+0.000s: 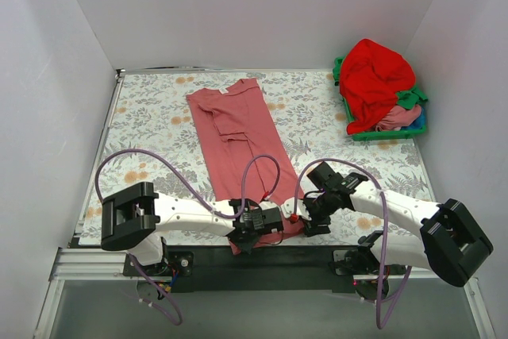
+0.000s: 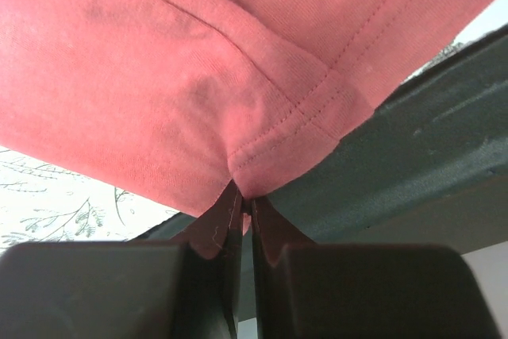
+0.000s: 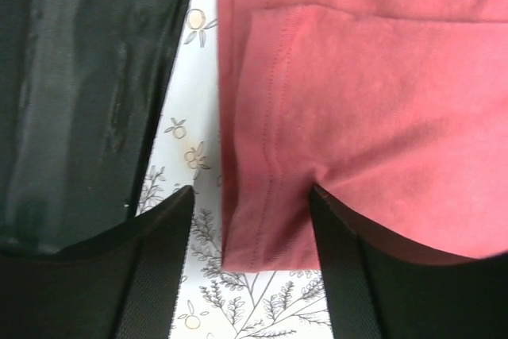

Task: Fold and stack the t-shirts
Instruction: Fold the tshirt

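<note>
A dusty rose-pink t-shirt (image 1: 234,129) lies folded lengthwise in a long strip from the back of the table to its near edge. My left gripper (image 1: 246,237) is shut on the shirt's near hem corner; the left wrist view shows the hem (image 2: 198,77) pinched at the gripper's tips (image 2: 244,200). My right gripper (image 1: 305,224) is open at the other near corner. In the right wrist view the gripper (image 3: 250,189) straddles the folded hem corner (image 3: 270,220), which lies flat on the cloth. A bright red t-shirt (image 1: 377,77), with green (image 1: 409,99) and pink (image 1: 397,117) ones, is heaped in the basket.
A green plastic basket (image 1: 381,134) stands at the back right. A floral tablecloth (image 1: 151,125) covers the table. A black strip (image 1: 198,256) runs along the near edge under both grippers. White walls enclose the back and sides.
</note>
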